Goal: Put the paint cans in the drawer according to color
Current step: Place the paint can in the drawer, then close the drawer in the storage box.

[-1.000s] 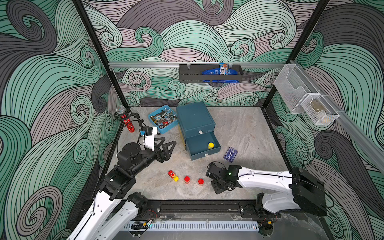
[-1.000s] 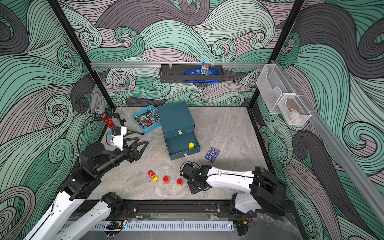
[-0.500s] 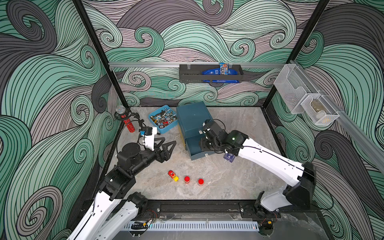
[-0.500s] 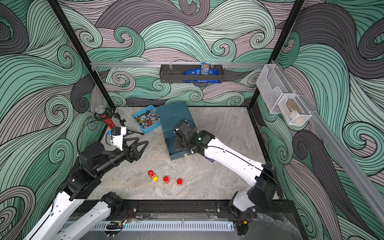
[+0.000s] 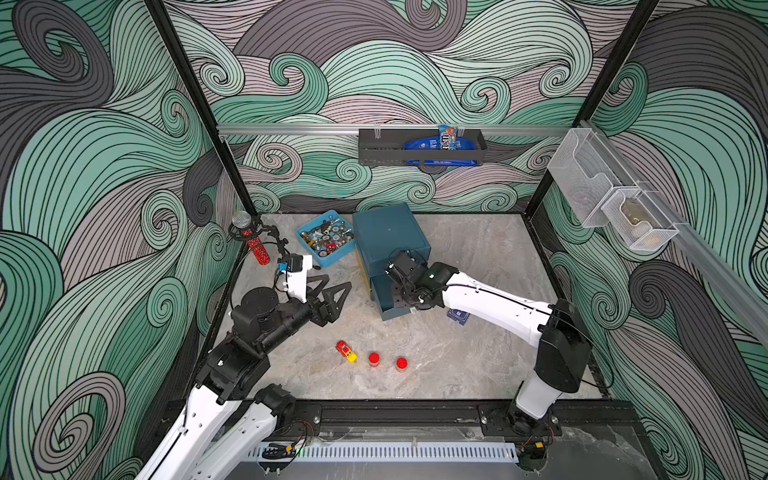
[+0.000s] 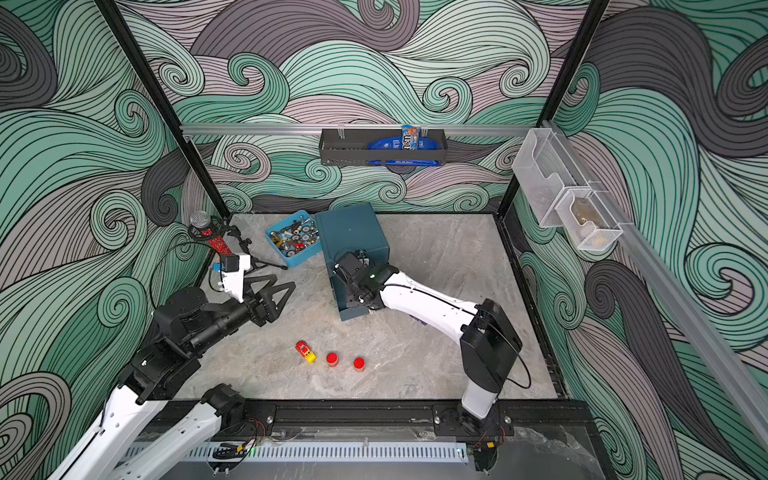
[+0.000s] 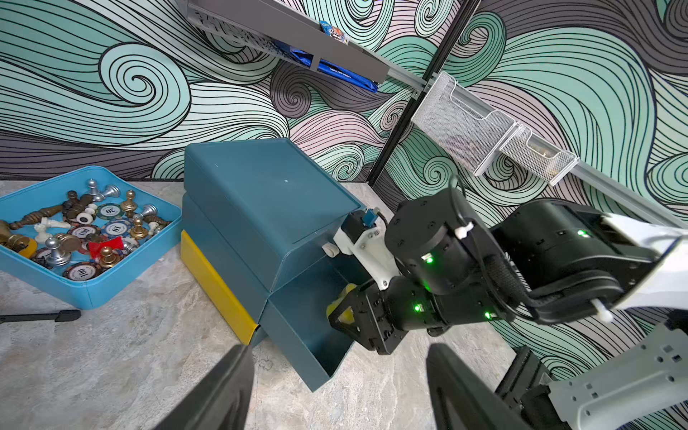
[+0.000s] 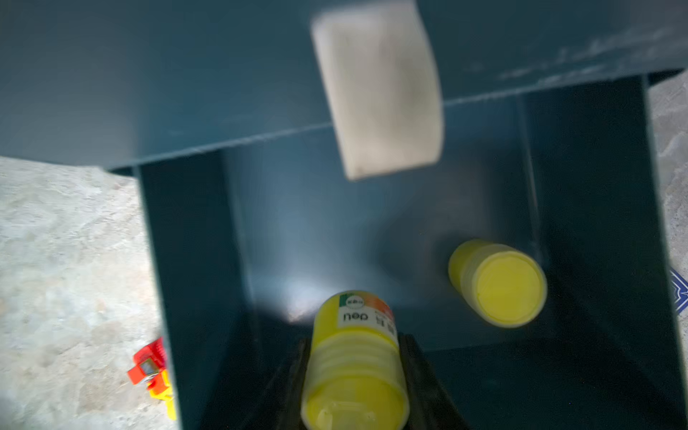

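The right arm has carried a yellow can over the open drawer.

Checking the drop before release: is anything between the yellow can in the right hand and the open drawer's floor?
Nothing visible. The right hand holds the yellow can over bare floor of the open drawer; the other yellow can sits apart, to one side.

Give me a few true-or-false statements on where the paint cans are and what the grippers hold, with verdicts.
1. The right gripper holds a yellow paint can at the open drawer. True.
2. That drawer holds no other can. False: a second yellow can is inside it.
3. Two red paint cans stand on the table near the toy car. True.
4. The other gripper grips a red can. False: the left gripper is open and empty.
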{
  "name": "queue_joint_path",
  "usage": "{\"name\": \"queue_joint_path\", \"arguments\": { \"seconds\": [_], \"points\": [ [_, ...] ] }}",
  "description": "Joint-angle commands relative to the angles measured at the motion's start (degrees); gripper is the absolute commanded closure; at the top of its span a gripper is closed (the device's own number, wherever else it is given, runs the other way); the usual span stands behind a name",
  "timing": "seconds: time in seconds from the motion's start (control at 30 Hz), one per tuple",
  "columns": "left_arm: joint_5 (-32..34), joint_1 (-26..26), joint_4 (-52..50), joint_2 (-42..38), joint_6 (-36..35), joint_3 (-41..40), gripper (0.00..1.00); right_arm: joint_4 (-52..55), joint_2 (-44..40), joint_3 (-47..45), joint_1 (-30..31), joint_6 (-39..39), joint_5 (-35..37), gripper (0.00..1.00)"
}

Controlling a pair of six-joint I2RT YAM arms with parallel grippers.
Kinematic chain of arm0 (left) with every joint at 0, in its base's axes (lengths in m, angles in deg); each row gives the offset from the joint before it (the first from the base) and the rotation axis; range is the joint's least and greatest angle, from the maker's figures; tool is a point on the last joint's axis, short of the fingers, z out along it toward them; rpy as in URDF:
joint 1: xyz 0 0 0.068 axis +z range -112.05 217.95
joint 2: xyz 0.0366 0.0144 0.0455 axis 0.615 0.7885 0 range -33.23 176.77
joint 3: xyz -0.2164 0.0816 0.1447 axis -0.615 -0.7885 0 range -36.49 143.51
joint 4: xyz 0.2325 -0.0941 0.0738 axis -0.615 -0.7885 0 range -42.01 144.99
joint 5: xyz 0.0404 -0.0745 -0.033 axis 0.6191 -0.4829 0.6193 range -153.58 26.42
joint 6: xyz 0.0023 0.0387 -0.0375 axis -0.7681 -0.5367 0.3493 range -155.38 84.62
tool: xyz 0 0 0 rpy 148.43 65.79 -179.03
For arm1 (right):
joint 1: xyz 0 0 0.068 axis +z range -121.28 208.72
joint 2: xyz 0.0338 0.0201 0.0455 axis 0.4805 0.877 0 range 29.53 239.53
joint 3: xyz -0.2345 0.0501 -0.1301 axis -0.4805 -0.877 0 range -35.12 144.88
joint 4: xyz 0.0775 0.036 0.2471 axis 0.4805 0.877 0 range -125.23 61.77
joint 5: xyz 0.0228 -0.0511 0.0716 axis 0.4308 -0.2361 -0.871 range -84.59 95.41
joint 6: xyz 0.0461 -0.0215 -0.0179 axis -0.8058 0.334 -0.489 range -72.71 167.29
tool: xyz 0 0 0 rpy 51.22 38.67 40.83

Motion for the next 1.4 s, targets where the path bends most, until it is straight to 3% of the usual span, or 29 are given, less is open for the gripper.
{"name": "queue_joint_path", "arguments": {
  "seconds": [0.0,0.13,0.27,0.37,0.57,0.8,0.93,1.03,1.1,1.37],
  "points": [
    [0.0,-0.3,0.5,-0.2,0.3,2.1,0.24,-1.9,0.3,-1.1,-0.7,-0.8,1.5,0.89],
    [0.0,-0.3,0.7,0.0,0.4,2.2,0.24,-2.8,0.9,-1.7,-1.8,-0.6,1.1,0.81],
    [0.1,-0.3,0.4,-0.1,0.4,2.4,0.24,-2.8,1.8,-0.4,-2.7,0.2,0.7,0.52],
    [0.1,-0.3,0.3,-0.1,0.3,2.4,0.24,-2.7,2.0,0.2,-2.9,0.7,0.2,0.43],
    [0.2,-0.3,0.3,-0.1,0.3,2.6,0.24,-2.7,-1.9,0.1,-2.8,0.3,0.1,0.4],
    [0.3,-0.3,0.2,-0.1,0.3,2.4,0.24,-3.3,-18.4,-6.2,-3.3,-2.3,1.8,0.39],
    [0.2,-0.3,0.6,0.0,0.2,2.1,0.24,-10.1,-28.0,-20.7,-4.0,-5.1,-6.4,0.44],
    [-0.5,-0.3,0.6,0.3,-0.6,2.2,0.24,-21.4,-33.9,-33.1,-5.6,-8.5,-20.3,0.48],
    [-1.2,-0.3,0.4,0.2,-1.3,2.1,0.24,-28.3,-36.4,-38.2,-6.3,-11.4,-25.3,0.5],
    [-3.1,-0.3,-0.6,-0.4,-2.1,1.3,0.24,-43.1,-41.5,-51.0,-10.4,-21.1,-31.5,0.51]
  ]
}}
